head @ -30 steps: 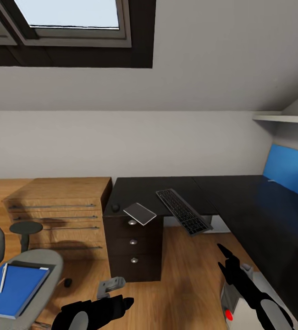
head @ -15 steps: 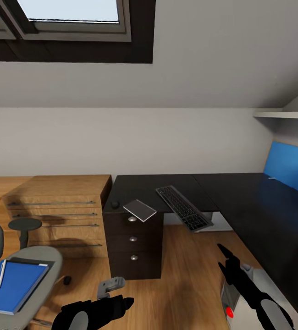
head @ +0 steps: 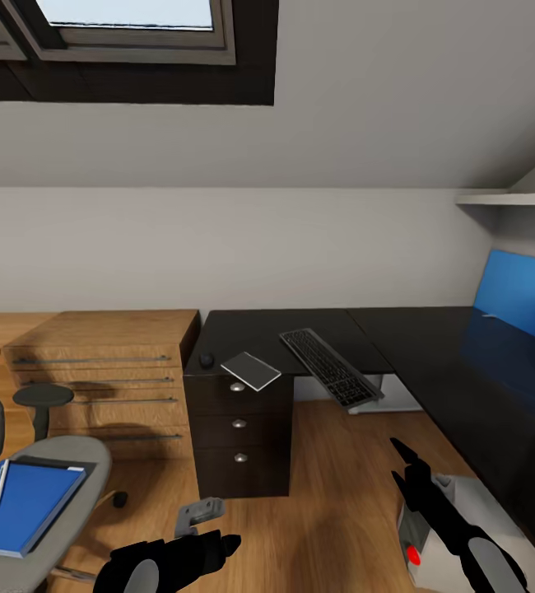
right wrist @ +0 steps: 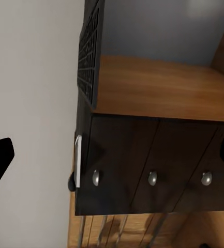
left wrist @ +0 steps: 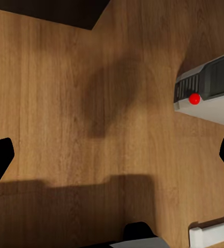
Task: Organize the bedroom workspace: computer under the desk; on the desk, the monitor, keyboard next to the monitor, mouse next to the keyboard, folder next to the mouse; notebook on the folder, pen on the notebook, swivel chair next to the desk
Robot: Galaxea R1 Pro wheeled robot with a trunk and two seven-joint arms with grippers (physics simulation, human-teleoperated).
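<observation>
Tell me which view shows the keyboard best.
The head view: the keyboard lies in full on the desk, one end overhanging the front edge, keys visible. The right wrist view catches it edge-on as a foreshortened strip of keys above the drawers.

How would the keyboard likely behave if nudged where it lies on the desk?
The keyboard overhangs the front edge of the desk, so a push outward would probably tip it off. It looks slim and rigid, likely sliding as one piece. The smooth black top suggests little grip.
</observation>
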